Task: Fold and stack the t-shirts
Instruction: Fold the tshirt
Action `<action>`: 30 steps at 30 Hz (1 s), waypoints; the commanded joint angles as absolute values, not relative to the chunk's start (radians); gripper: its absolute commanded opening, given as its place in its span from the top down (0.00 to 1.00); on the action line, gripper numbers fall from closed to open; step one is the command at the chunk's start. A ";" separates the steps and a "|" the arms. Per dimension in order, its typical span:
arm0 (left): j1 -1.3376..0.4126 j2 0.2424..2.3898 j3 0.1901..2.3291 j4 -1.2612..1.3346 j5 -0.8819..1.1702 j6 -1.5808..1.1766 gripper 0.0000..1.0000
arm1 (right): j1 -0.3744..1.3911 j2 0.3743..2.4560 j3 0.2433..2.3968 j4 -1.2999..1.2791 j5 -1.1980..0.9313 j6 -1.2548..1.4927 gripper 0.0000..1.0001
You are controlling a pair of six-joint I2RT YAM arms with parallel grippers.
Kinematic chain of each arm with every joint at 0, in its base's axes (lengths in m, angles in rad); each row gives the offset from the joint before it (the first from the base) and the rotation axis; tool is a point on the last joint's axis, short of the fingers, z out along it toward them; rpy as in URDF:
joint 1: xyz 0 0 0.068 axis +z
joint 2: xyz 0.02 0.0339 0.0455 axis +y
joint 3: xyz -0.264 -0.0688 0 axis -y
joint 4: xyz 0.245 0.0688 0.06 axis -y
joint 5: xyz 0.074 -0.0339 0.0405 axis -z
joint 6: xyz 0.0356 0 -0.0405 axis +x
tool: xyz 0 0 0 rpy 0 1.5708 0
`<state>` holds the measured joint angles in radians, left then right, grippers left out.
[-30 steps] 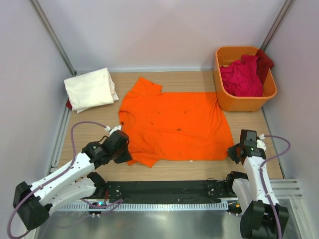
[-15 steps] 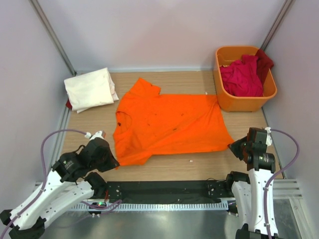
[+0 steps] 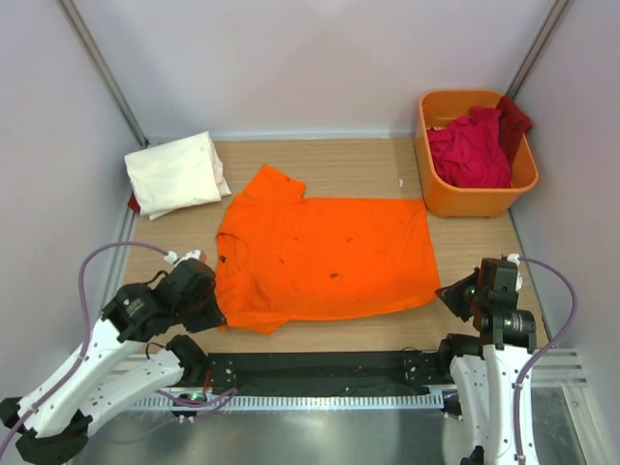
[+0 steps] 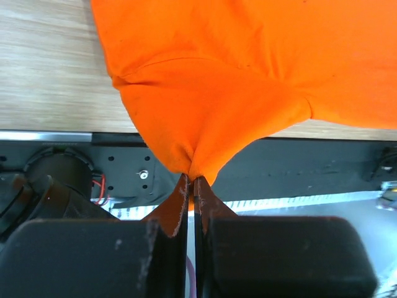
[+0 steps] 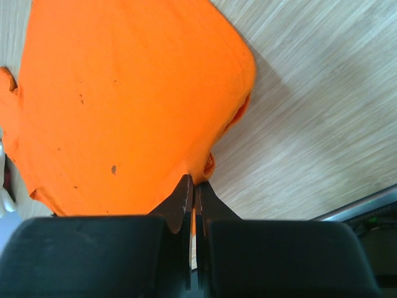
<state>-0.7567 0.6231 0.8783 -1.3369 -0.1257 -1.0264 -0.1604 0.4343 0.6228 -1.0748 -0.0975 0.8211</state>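
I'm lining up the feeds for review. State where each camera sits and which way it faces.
Top external: above and behind the arm bases, looking down on the table; both arms show.
Left wrist: on the left arm, looking past the left gripper, shut on the orange t-shirt, to the table's near edge.
Right wrist: on the right arm, looking past the right gripper, shut on the same shirt, across the table.
Shared: both wrist views show the orange t-shirt pinched between their own fingers.

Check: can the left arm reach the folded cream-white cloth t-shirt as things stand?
Probably not: its end effector is shut on the bright orange cloth t-shirt and must release first. Only bare wooden table separates it from the cream-white t-shirt.
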 commanded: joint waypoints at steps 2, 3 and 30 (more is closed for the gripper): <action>-0.750 0.780 0.948 -1.362 -0.144 -0.892 1.00 | -0.156 0.477 0.620 -0.976 -0.141 0.801 0.99; -0.750 0.819 0.981 -1.347 -0.156 -0.872 1.00 | -0.156 0.497 0.621 -0.960 -0.144 0.799 0.99; -0.379 1.577 1.509 -1.235 -0.115 -0.390 1.00 | -0.158 1.074 0.689 -0.519 -0.098 0.716 0.99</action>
